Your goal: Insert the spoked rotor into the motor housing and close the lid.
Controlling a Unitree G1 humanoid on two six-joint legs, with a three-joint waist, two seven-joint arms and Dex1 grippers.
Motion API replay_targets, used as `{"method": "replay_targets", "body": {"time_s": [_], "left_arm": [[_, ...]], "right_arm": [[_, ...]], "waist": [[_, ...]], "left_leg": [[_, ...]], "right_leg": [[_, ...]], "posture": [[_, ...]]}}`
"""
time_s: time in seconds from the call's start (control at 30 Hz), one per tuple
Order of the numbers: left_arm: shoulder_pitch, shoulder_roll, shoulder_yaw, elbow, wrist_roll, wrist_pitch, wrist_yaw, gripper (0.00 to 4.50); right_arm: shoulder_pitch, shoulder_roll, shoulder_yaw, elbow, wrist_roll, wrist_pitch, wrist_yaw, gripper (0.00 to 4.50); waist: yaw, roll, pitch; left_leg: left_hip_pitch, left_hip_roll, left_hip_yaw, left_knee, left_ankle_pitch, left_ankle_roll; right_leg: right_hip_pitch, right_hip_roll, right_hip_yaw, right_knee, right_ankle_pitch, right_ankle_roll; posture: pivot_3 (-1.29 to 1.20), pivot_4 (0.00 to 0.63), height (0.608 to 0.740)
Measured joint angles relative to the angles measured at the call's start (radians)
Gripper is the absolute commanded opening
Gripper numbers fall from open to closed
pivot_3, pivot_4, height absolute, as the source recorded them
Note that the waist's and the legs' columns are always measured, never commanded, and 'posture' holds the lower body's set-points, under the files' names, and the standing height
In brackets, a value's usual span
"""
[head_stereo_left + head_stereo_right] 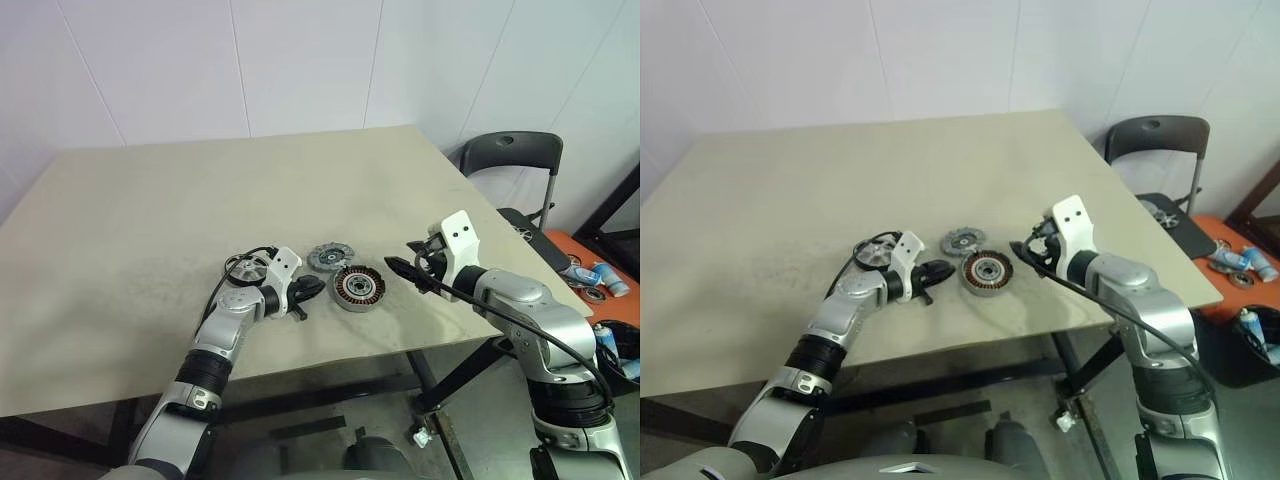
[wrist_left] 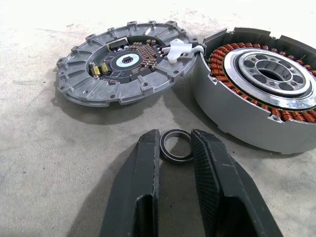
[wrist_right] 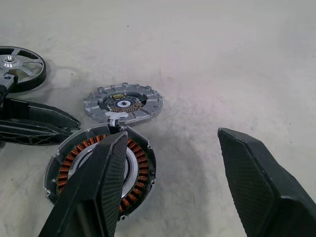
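The spoked rotor, black-rimmed with silver spokes, lies on the table just behind my left wrist. The grey notched lid lies flat, touching the motor housing, whose copper windings ring a silver centre. My left gripper rests low on the table in front of both, its fingers shut on a small metal ring. My right gripper hovers open above the table to the right of the housing, with nothing between its fingers.
The beige table stretches bare to the left and far side; its near edge runs close under both arms. A dark chair stands off the right corner, beside an orange surface with bottles.
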Motion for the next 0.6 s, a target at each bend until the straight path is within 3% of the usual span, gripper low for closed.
{"method": "replay_targets", "body": {"time_s": [0.17, 0.33, 0.6], "left_arm": [[0.001, 0.001, -0.004, 0.003, 0.008, -0.014, 0.013, 1.05], [0.003, 0.011, -0.008, 0.004, 0.009, -0.029, 0.01, 0.03], [0.003, 0.024, -0.015, -0.009, 0.016, -0.021, 0.012, 0.03]], "right_arm": [[0.0, 0.015, 0.002, 0.001, 0.004, 0.0, -0.001, 3.05], [0.0, 0.016, 0.002, 0.003, 0.003, -0.007, -0.007, 3.05], [0.0, 0.017, 0.008, 0.011, 0.002, -0.016, -0.011, 3.05]], "waist": [[0.0, 0.0, 0.0], [-0.001, 0.0, 0.0], [-0.001, 0.0, 0.0]], "left_leg": [[0.0, 0.0, 0.0, 0.0, 0.0, 0.0], [0.0, 0.0, 0.0, 0.0, 0.0, 0.0], [0.0, 0.0, 0.0, 0.0, 0.0, 0.0]], "right_leg": [[0.0, 0.0, 0.0, 0.0, 0.0, 0.0], [0.0, 0.0, 0.0, 0.0, 0.0, 0.0], [0.0, 0.0, 0.0, 0.0, 0.0, 0.0]], "posture": [[0.0, 0.0, 0.74], [0.0, 0.0, 0.74], [0.0, 0.0, 0.74]]}}
